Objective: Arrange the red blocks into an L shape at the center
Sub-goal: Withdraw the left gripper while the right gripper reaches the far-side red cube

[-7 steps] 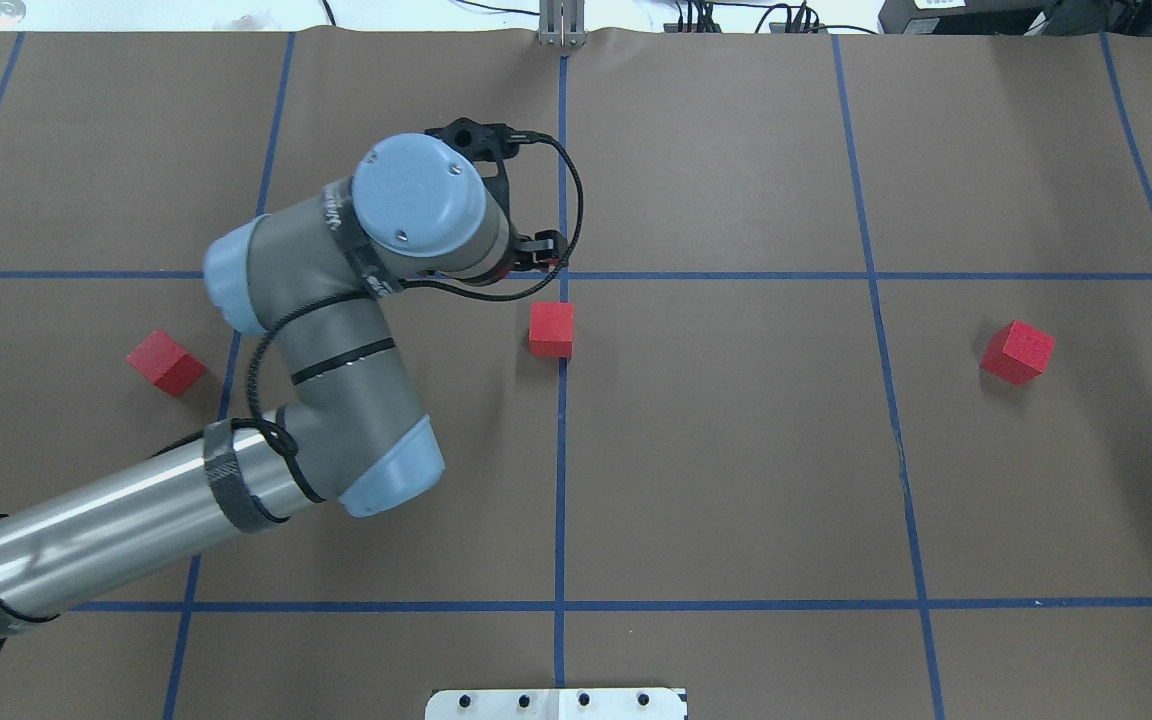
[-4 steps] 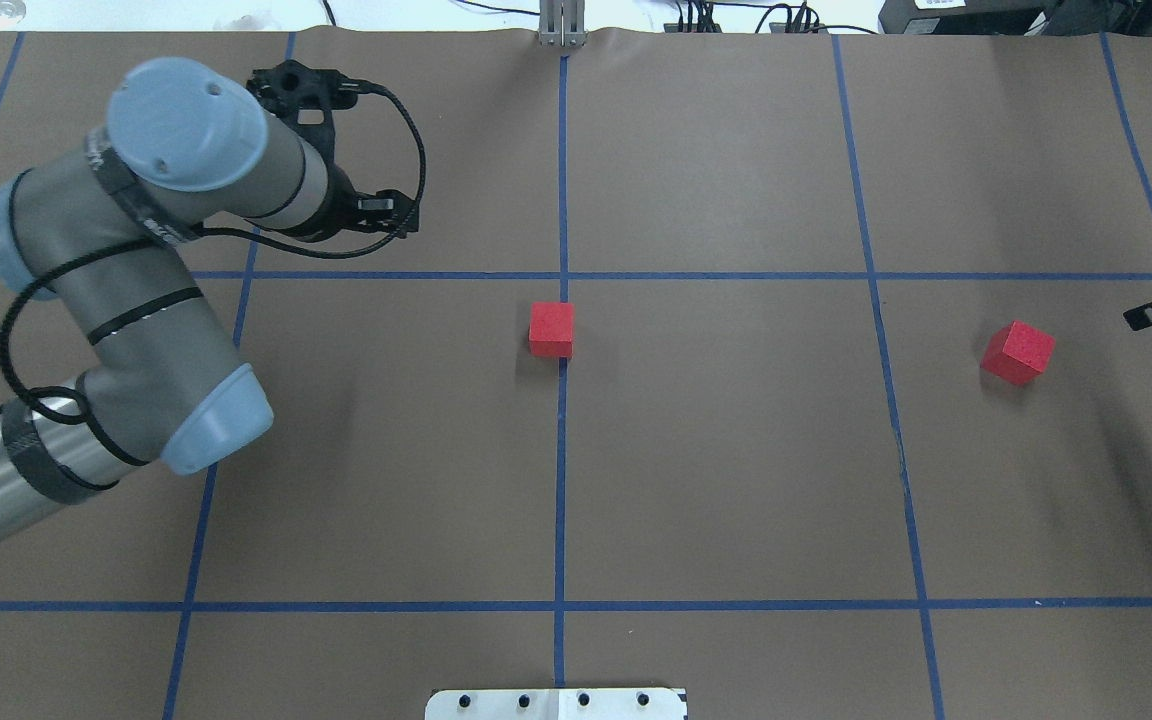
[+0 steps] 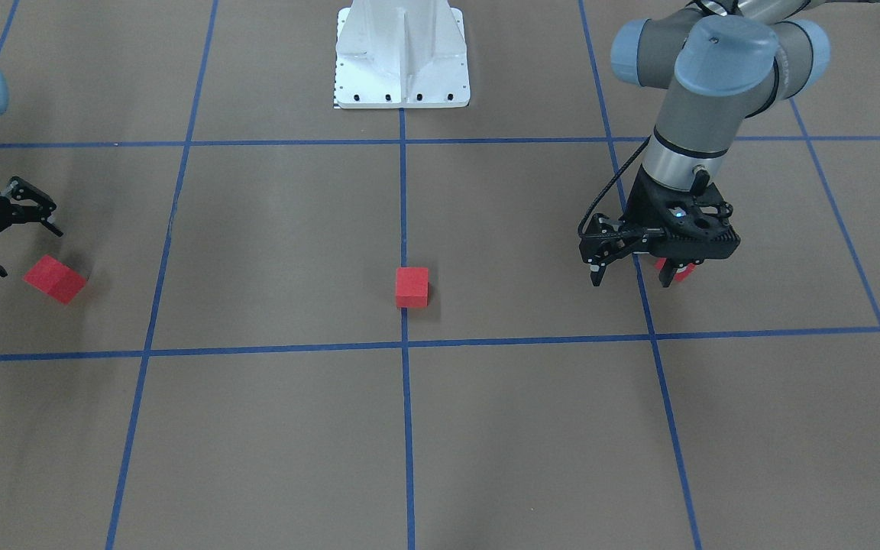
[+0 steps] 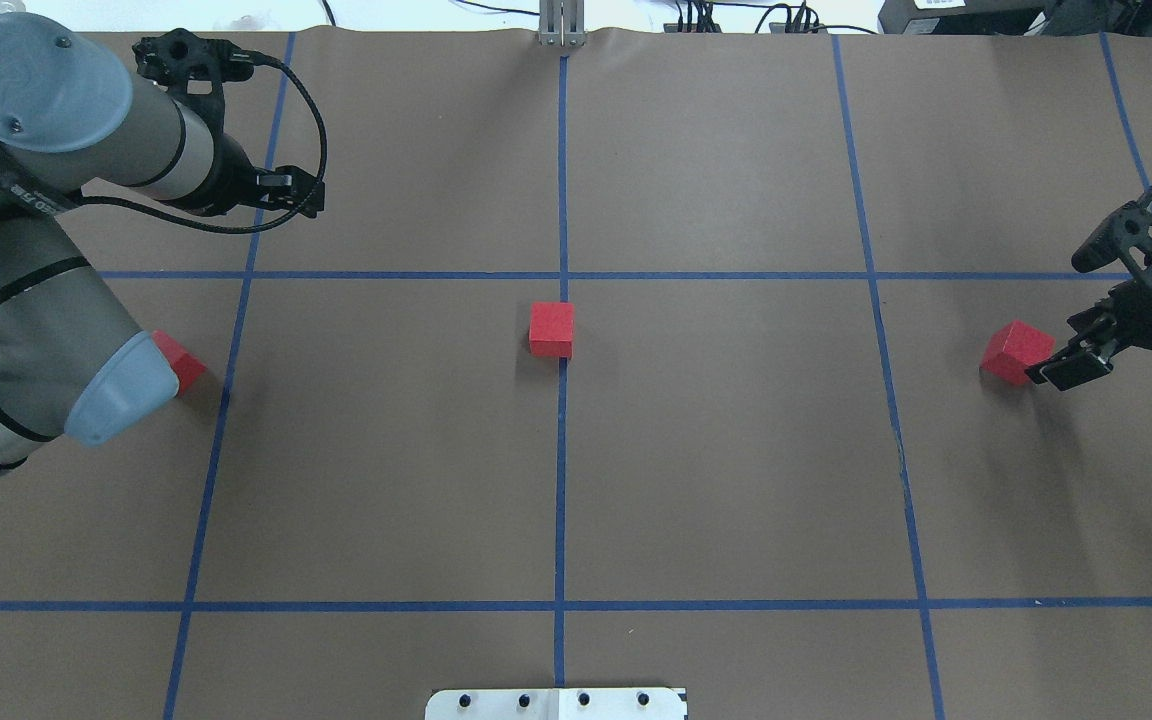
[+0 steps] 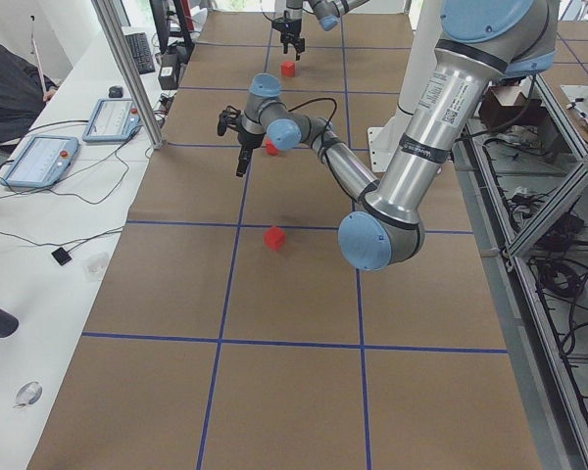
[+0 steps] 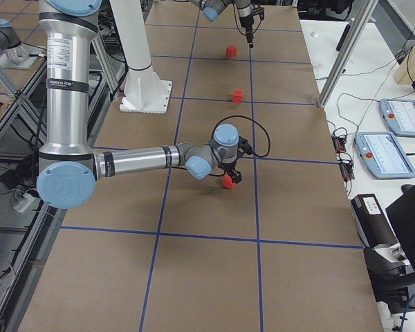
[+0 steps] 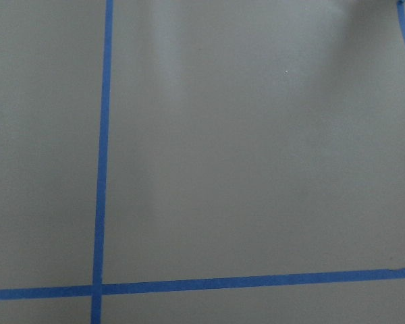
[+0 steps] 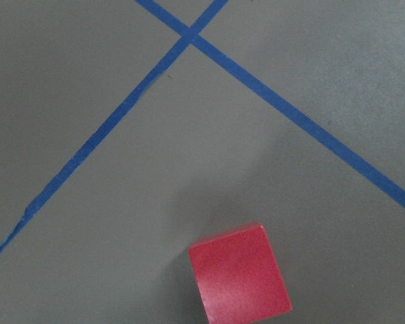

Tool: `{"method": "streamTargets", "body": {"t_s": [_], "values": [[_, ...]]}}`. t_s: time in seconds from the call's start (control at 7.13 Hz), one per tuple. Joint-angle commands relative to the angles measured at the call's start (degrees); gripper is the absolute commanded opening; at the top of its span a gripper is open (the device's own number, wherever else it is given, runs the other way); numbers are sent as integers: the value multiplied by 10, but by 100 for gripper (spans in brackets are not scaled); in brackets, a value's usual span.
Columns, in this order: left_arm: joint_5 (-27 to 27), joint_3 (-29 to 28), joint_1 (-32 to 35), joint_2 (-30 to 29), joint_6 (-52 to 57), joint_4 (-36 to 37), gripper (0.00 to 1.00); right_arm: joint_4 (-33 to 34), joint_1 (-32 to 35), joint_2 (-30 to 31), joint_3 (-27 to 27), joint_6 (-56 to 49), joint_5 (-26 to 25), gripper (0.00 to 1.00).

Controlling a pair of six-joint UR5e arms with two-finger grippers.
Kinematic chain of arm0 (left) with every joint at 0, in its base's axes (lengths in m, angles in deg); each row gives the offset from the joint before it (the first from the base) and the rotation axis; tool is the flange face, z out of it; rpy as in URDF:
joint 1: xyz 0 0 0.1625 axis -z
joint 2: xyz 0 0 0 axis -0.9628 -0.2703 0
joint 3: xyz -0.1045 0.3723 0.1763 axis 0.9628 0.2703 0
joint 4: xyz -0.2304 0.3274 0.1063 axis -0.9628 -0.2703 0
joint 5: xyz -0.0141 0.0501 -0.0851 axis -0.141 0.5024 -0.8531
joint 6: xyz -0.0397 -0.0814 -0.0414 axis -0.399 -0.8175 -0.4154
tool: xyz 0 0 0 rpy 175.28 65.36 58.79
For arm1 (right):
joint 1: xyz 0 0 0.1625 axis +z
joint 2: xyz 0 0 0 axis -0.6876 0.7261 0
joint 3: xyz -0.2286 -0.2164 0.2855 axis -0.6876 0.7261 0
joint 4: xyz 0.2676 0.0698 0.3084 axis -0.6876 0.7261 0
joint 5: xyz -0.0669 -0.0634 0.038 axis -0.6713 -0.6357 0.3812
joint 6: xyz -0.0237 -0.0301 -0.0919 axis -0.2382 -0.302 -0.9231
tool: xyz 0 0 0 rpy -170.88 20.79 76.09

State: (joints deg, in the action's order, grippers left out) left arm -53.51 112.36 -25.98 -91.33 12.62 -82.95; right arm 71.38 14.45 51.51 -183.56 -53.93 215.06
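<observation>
One red block (image 4: 551, 330) (image 3: 412, 287) sits at the center, against the central blue tape line (image 4: 561, 450). A second red block (image 4: 181, 366) lies at the left, partly hidden under my left arm; in the front view its edge (image 3: 678, 270) peeks out behind my left gripper (image 3: 632, 279). That gripper is open, empty and held above the surface. The third red block (image 4: 1014, 352) (image 3: 54, 279) lies at the right. My right gripper (image 4: 1061, 370) (image 3: 27, 252) is open just beside it, apart from it. The right wrist view shows that block (image 8: 241, 278) low in frame.
The brown surface carries a blue tape grid (image 7: 100, 202). The white robot base (image 3: 402, 53) stands at the near edge. Desks with tablets (image 5: 41, 157) and cables run along the far side. An upright metal post (image 4: 561, 25) stands at the far edge.
My left arm has swung away from the centre block to the far left, covering part of the left block. My right gripper came in from the right edge up to the right block.
</observation>
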Motion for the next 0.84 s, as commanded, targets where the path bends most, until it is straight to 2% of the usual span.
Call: {"method": "streamTargets", "body": {"t_s": [0.0, 0.7], "values": [[-1, 0, 1, 8, 1, -2, 100, 0, -11, -15, 8, 0, -24, 99], [-1, 0, -1, 11, 1, -5, 100, 0, -17, -29, 47, 0, -26, 99]]}}
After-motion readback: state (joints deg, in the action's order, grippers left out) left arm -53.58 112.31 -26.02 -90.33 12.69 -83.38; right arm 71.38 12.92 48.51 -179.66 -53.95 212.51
